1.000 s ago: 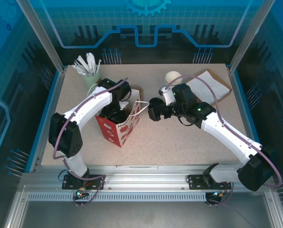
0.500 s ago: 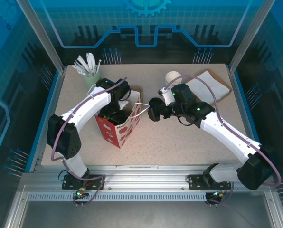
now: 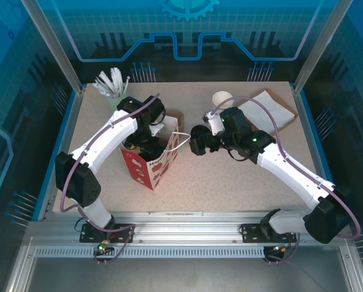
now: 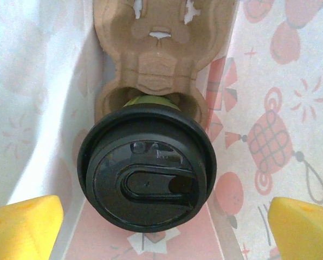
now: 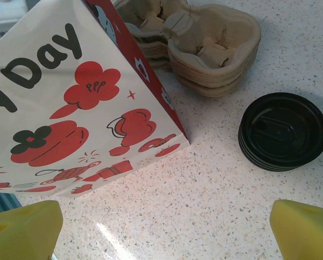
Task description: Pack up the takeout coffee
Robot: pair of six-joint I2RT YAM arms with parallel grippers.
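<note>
The takeout coffee [image 4: 145, 187], an olive-green cup under a round black lid, stands in one pocket of a brown pulp cup carrier [image 4: 159, 54] inside the red-and-white paper bag [image 3: 150, 159]. My left gripper [image 4: 161, 233] hangs open directly above the lid, its yellow fingertips [image 4: 20, 225] wide apart and touching nothing. In the top view the left gripper [image 3: 146, 135] is over the bag's mouth. My right gripper [image 3: 197, 141] is open just right of the bag, well above the table, with the bag's printed side [image 5: 69, 103] in front of it.
A stack of empty pulp carriers [image 5: 215, 49] lies behind the bag and a pile of black lids [image 5: 283, 130] to the right of it. Lidless cups [image 3: 221, 99], a brown paper sheet [image 3: 270, 108] and a cup of stirrers [image 3: 113, 88] stand at the back.
The left gripper has opened slightly wider and the left arm has drawn up and back from the bag, its elbow swinging left. The right arm has not moved.
</note>
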